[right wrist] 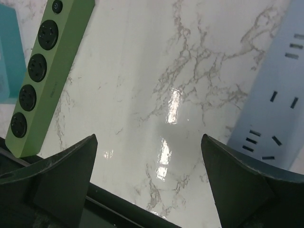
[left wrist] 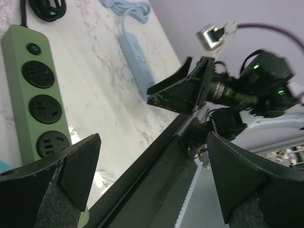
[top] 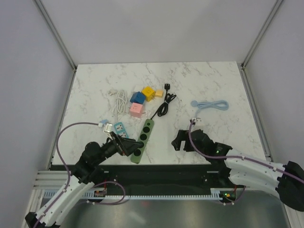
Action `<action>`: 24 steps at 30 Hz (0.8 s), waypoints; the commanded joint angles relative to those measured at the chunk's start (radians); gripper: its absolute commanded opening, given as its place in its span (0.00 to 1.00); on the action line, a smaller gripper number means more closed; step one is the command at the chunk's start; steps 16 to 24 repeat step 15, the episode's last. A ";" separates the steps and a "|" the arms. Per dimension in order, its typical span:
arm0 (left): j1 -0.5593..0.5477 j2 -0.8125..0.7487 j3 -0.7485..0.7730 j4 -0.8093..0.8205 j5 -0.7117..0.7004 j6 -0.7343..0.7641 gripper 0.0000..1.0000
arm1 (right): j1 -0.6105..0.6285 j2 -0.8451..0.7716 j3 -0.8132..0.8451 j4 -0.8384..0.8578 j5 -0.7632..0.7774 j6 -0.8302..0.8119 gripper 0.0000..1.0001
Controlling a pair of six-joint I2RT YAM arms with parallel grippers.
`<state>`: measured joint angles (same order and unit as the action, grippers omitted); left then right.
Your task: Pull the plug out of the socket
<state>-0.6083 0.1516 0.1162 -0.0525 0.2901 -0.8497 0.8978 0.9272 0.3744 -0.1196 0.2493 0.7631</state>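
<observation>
Stock as I see it from my station:

1. Table (top: 95, 80): white marble pattern, carries everything below.
2. Left hand (left wrist: 153, 137): released, jaws spread wide, nothing between them. It hangs over the near end of item 4.
3. Right hand (right wrist: 148, 137): released, jaws wide, only bare table between them. It sits between items 4 and 5.
4. Green power strip (top: 146, 133): four round black sockets in a row and a switch at its far end. I see small print on its side, too small to read.
5. Light blue power strip (right wrist: 273, 99): slotted sockets, with its light blue cable (top: 211, 105) coiled farther back.
6. Black cord (top: 164, 107): bundled just beyond the green strip's far end.
7. White cable (top: 119, 100): loose bundle, far left.
8. Teal strip (top: 120, 129): just left of the green one.
9. Cube adapters, clustered: blue cube (top: 137, 98), yellow cube (top: 148, 92), pink cube (top: 136, 109).
10. Black plug (top: 168, 87): lies flat on the table at the cord's far end, well apart from the green strip's sockets.
</observation>
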 commanded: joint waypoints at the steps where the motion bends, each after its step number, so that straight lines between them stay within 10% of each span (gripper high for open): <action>1: -0.002 -0.240 -0.110 0.034 0.004 -0.188 1.00 | 0.006 -0.184 -0.147 0.175 0.050 0.143 0.98; 11: -0.002 -0.239 -0.211 0.193 0.086 -0.258 1.00 | 0.013 -0.922 -0.356 -0.205 0.221 0.312 0.98; 24: -0.002 -0.241 -0.242 0.250 0.102 -0.305 1.00 | 0.013 -0.819 -0.324 -0.232 0.254 0.352 0.98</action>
